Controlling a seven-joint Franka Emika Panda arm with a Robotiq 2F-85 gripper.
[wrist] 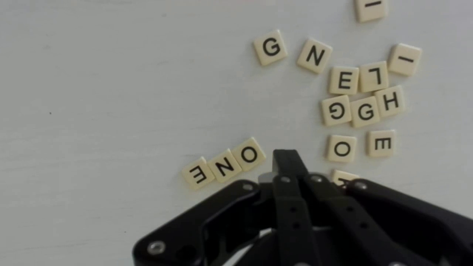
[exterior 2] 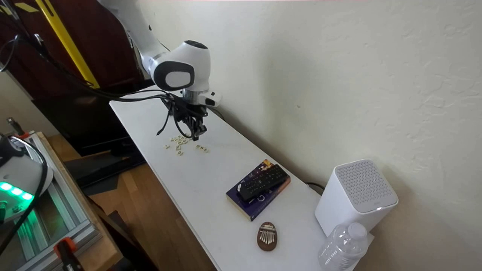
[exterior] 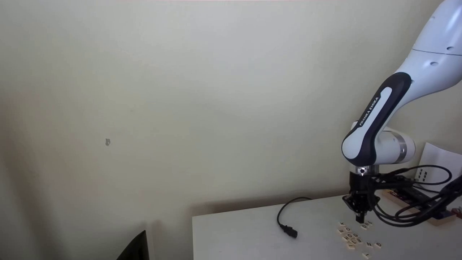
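Observation:
My gripper [wrist: 286, 157] points down at the white table [wrist: 111, 92] with its fingertips pressed together and nothing seen between them. Just left of the tips in the wrist view, cream letter tiles O [wrist: 249, 154], N [wrist: 224, 166] and E [wrist: 198, 173] touch in a slanted row. To the right lie a lone O tile [wrist: 342, 148] and an E tile [wrist: 381, 143]. A lower tile [wrist: 342, 177] is partly covered by the gripper. Farther up, several tiles cluster around a G tile [wrist: 365, 112]. In both exterior views the gripper [exterior: 360, 219] [exterior 2: 199, 136] hangs close over the tiles.
A black cable plug [exterior: 290, 231] lies on the table. A book [exterior 2: 241, 205] bears a black remote [exterior 2: 263, 182]; nearby are a small thumb piano [exterior 2: 267, 236], a white box-shaped device [exterior 2: 354, 195] and a clear bottle [exterior 2: 344, 244]. The wall runs along the table's back edge.

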